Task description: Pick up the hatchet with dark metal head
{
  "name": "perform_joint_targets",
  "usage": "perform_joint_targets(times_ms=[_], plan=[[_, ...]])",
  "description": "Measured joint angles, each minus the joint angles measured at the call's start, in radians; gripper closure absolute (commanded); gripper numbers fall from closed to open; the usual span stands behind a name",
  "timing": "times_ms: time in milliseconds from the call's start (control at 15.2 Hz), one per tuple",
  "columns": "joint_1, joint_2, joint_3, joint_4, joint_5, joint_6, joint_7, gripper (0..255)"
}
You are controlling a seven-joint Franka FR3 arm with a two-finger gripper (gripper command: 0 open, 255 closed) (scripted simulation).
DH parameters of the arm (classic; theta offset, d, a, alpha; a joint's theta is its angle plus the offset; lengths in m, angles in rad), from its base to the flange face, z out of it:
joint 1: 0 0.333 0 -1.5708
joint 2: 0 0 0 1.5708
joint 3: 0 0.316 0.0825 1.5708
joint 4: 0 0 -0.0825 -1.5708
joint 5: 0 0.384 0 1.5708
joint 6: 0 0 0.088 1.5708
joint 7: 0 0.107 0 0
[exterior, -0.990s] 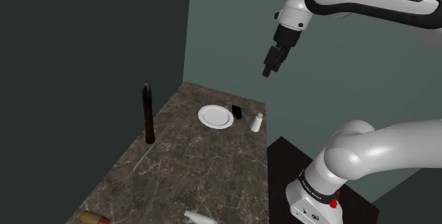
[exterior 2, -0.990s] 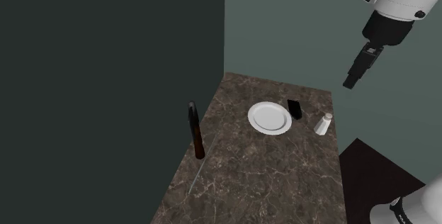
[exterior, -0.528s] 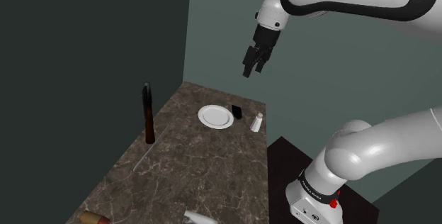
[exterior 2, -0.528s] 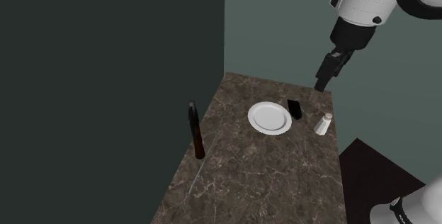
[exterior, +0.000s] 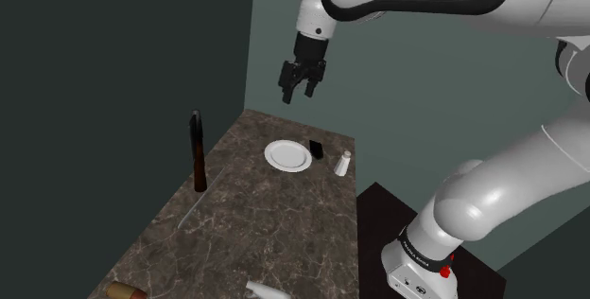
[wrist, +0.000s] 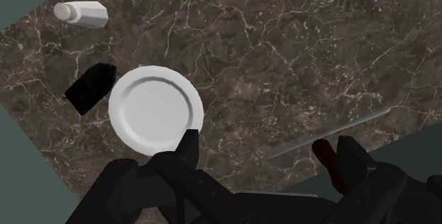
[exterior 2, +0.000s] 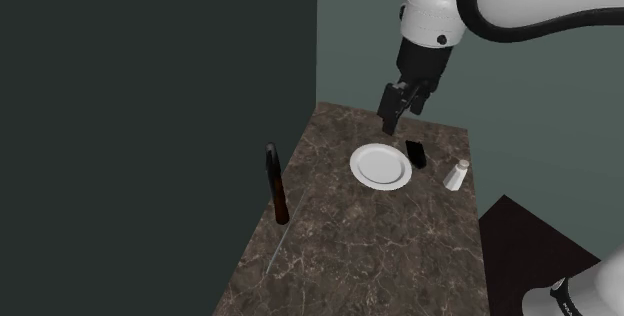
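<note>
Tool point(exterior: 297, 96) open and empty, high above plate point(exterior: 287, 156). Hatchet point(exterior: 197, 150) upright on bench point(exterior: 274, 236), well apart from plate.

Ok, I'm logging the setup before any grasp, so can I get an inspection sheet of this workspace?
Surface: dark marbled counter, set into a corner.
Job's things: hatchet standing upright by the dark wall, dark top, brown lower part, untouched.
Clutter: white plate, small black block, white shaker, thin grey rod lying by the hatchet's foot; a brown item and a white item at the near edge.
Grippers: gripper high above the plate, fingers open, empty.
Cables: nothing seen.
Surroundings: grey-green wall behind; dark stand beside the counter.
</note>
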Motion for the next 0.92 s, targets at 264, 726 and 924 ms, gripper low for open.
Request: perform_joint_targets(times_ms=[264,726,924], plan=[[0.012,0.152,0.059,0.129,-0.029,0.016,0.104,0],[0.059,0.441,0.122,0.396,-0.126,0.008,0.273,0],[0.095,0.571,0.131,0.539,-0.174,-0.019,0.336,0]])
